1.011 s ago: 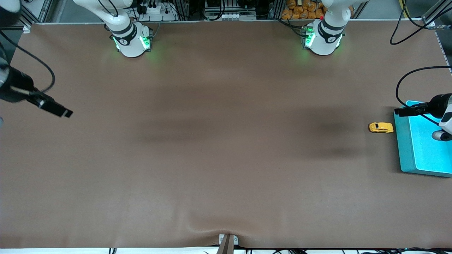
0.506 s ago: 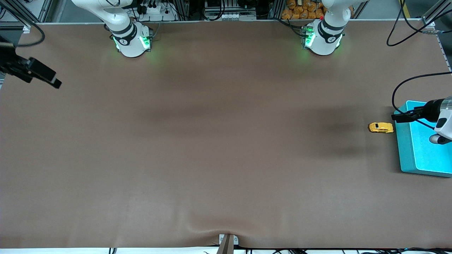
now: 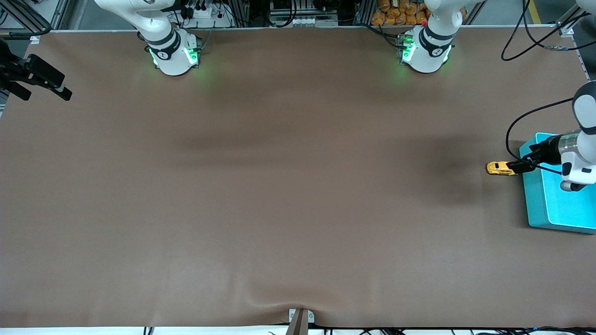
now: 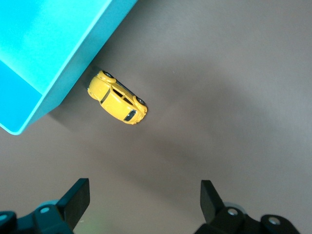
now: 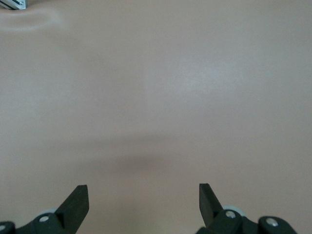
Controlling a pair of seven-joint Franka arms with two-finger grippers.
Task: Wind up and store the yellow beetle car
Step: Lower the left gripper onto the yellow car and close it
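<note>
With the yellow beetle car [image 3: 500, 168] on the counter [image 3: 298, 195] just beside the teal bin [image 3: 554, 204], the left hand [image 4: 144, 204], fingers spread wide above it, risks striking the bin's wall or nudging the car away, while the right hand [image 5: 144, 204], also spread, waits over its own end.

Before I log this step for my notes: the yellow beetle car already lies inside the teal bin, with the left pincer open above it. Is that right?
Not quite. The yellow beetle car stands on the table beside the teal bin, close against its outer wall, not inside it; the left wrist view shows this. The left pincer is open above it, as you said.
</note>
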